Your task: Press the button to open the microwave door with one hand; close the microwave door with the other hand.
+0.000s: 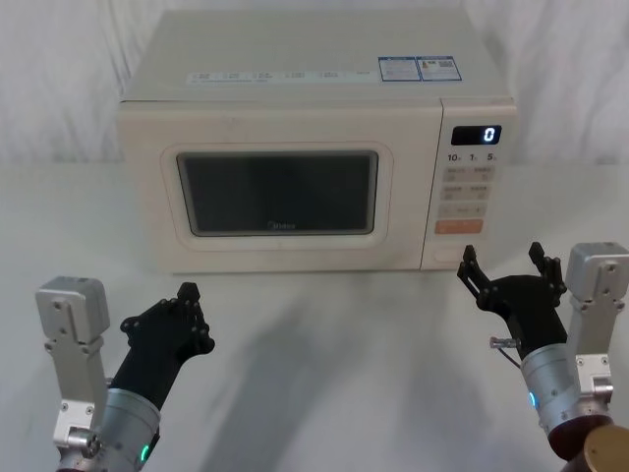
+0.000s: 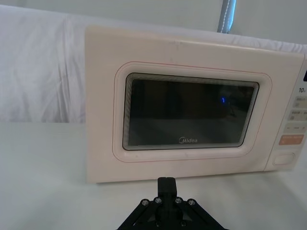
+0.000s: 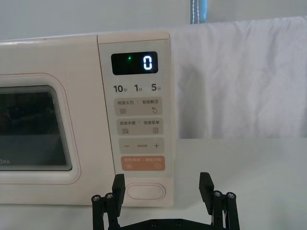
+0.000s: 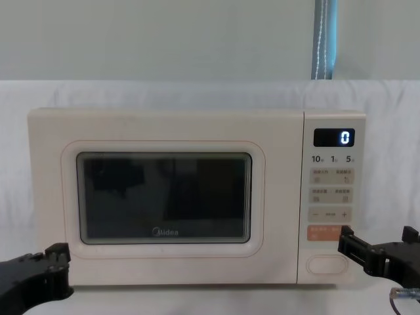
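A: Two black two-fingered grippers low in frame: right gripper (image 1: pixel 506 272) lower right, fingers spread apart; left gripper (image 1: pixel 187 320) lower left, fingers drawn together.

B: Cream boxy microwave (image 1: pixel 295 88) centre frame, cream windowed microwave door (image 1: pixel 278 192) shut. Wide cream pill-shaped button (image 3: pixel 145 191) bottom of panel, just ahead of right gripper.

A: Best closing fingers, then pressing squarely, clear of orange rectangular key (image 3: pixel 142 163) above.

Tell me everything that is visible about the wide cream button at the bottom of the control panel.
The button is a wide, pill-shaped key of smooth cream plastic, unmarked and the largest on the control panel. It sits at the panel's bottom, directly under the orange key, on the microwave's right side. Nothing touches it. The right end effector hovers open just before it, at about its height. The microwave door is shut.
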